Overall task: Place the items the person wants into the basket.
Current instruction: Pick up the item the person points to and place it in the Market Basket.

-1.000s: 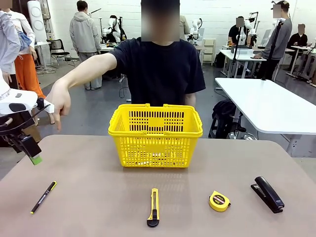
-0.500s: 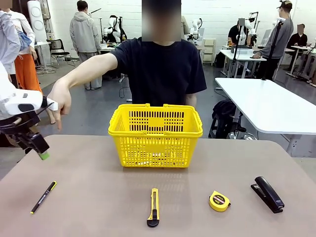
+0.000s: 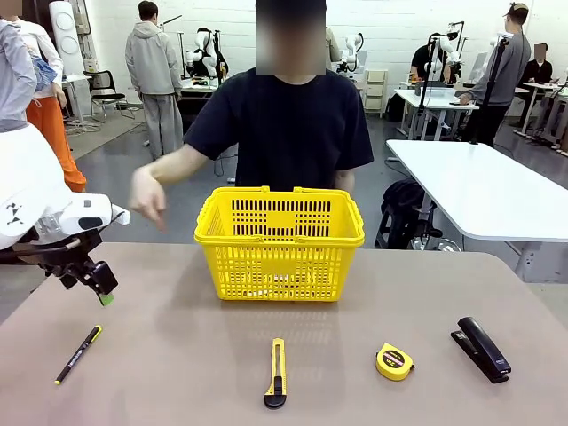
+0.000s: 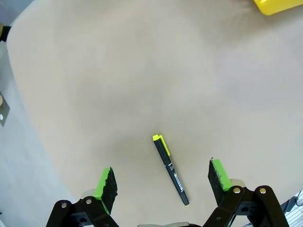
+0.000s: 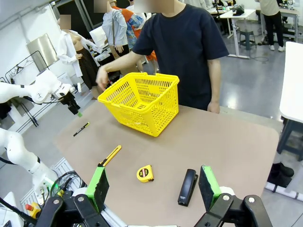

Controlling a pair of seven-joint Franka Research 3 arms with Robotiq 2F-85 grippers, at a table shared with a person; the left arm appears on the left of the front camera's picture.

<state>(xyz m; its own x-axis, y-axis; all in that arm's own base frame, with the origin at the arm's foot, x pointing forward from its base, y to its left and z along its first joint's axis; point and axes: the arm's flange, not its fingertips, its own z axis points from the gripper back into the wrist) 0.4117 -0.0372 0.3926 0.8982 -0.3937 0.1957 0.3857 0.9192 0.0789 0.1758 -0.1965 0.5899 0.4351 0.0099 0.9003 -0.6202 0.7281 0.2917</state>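
Left gripper (image 3: 96, 286), jaws wide and empty, hangs over the table's (image 3: 177, 364) left edge; the pen (image 3: 78, 354) lies below it, toward the robot-side left corner. Right gripper (image 5: 154, 182) is wide too.

Light: bright, even, from overhead. Soft faint shadow on the table (image 3: 177, 373) at the foot of the basket (image 3: 280, 257); diffuse darker patch around the pen (image 4: 170, 168). The person's hand (image 3: 148, 197) is motion-blurred. Right wrist view bows lines at its edges.

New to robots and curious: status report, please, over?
Left gripper jaws open above pen. Right gripper jaws open, empty. Nothing blocking basket.
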